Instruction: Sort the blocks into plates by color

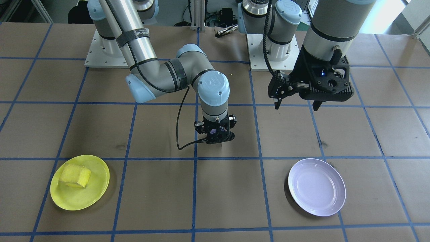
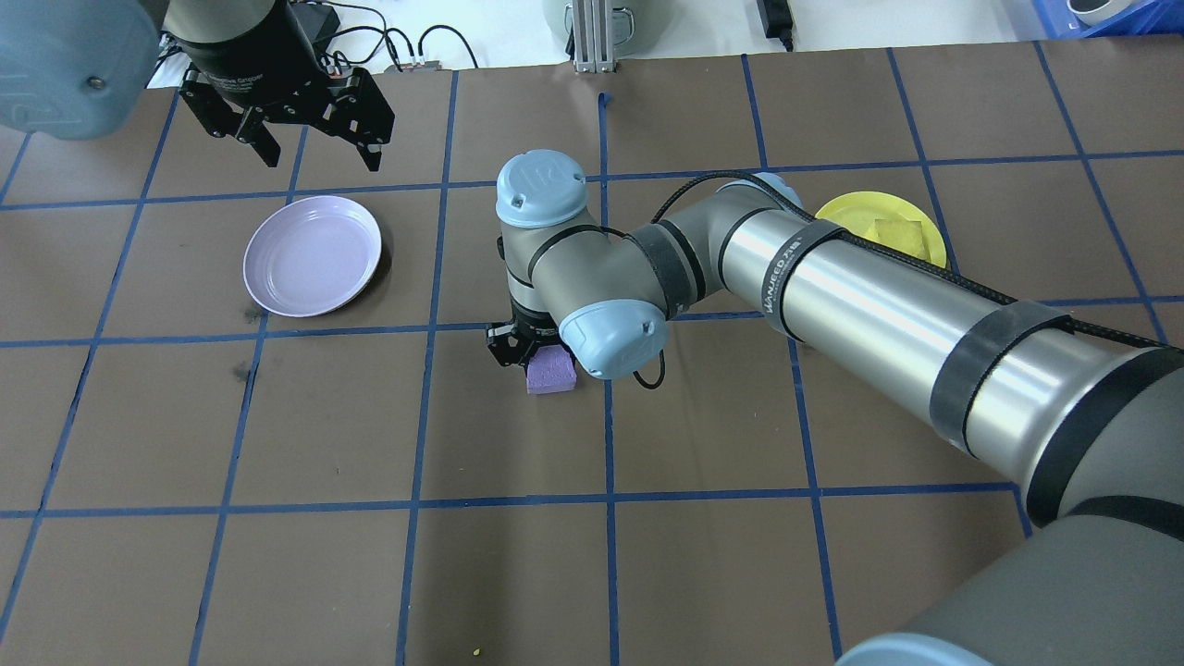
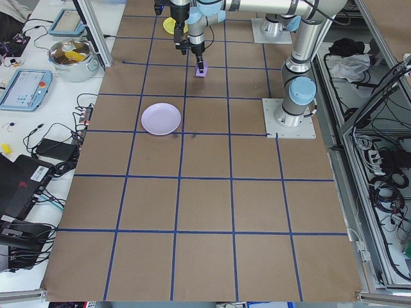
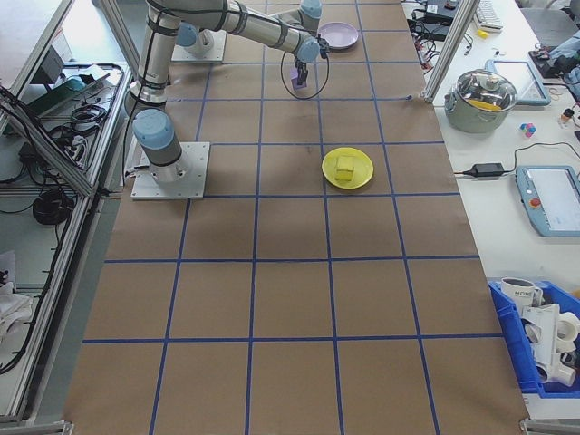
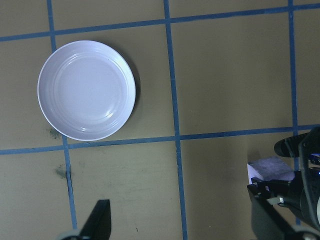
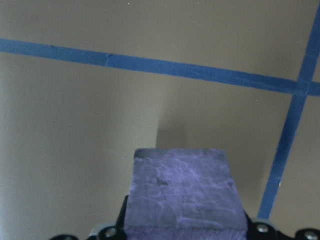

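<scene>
Showing two plates, two blocks: right end effector (image 2: 541, 356) seemingly pinching purple block (image 2: 551, 370), left end effector (image 2: 319, 153) spread.

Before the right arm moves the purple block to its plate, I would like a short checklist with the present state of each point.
1. Purple block between the right tool fingers: ok.
2. Grip firmly closed: cannot tell.
3. Lavender plate empty: ok.
4. Yellow block already in the yellow plate: ok.
5. Left tool open, raised beyond the lavender plate, holding nothing: ok.
6. Table between block and plate free of objects: ok.
</scene>
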`<state>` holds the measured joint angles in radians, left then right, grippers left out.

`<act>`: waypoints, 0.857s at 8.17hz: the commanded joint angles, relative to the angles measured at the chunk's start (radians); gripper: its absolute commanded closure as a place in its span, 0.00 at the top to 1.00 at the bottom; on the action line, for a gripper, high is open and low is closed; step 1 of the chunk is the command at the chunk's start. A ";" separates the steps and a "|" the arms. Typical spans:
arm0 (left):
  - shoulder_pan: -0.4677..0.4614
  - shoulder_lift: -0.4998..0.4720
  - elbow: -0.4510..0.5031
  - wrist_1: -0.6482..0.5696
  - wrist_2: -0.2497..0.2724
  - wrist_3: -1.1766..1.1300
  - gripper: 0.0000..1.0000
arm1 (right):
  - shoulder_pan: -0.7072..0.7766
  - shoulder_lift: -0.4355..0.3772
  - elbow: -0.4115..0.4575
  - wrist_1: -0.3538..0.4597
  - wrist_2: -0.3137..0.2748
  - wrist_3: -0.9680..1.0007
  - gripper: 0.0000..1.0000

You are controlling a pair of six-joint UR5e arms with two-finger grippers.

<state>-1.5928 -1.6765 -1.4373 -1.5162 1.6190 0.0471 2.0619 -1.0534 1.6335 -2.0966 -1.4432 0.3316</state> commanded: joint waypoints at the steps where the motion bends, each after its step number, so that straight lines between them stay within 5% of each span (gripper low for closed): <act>1: 0.004 0.003 0.000 -0.001 0.007 -0.001 1.00 | -0.023 -0.043 0.006 0.020 -0.019 -0.049 1.00; 4: -0.016 0.004 0.002 -0.002 -0.019 -0.018 1.00 | -0.216 -0.181 0.006 0.203 -0.059 -0.224 1.00; 5: -0.033 0.009 0.000 -0.005 -0.074 -0.065 1.00 | -0.303 -0.247 0.006 0.301 -0.062 -0.305 1.00; 7: -0.143 -0.015 -0.002 -0.005 -0.087 -0.343 1.00 | -0.489 -0.389 0.005 0.461 -0.089 -0.471 1.00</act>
<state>-1.6449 -1.6749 -1.4370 -1.5208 1.5544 -0.0826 1.7387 -1.3139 1.6399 -1.7802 -1.5061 -0.0018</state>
